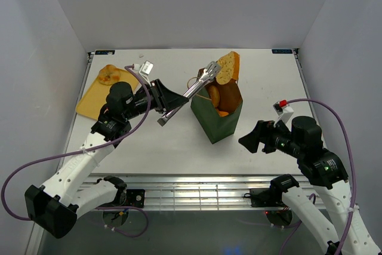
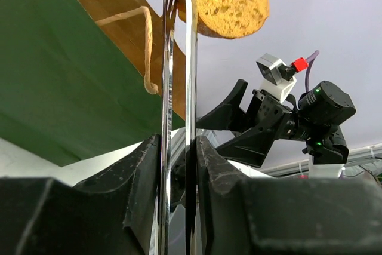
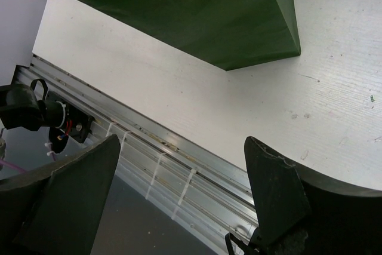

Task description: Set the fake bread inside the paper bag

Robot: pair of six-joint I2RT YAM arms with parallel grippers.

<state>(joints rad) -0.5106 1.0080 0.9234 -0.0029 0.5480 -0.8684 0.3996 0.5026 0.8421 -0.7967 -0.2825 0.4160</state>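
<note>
Rolls inside green paper bag, bread slice in tongs above; left tool tight around tongs, right tool wide

1. Arms: I count two, each carrying one gripper, namely the left gripper and the right gripper.
2. Paper bag: I count one.
3. String handle: I count one in the left wrist view; I cannot confirm a second.
4. Metal tongs: I count one pair.
5. Yellow tray: I count one.
6. Fake bread: I count one piece at the tongs' tip, one piece on the yellow tray, and at least two pieces inside the paper bag. The bag walls hide the rest of its interior, so I cannot give its full count.
</note>
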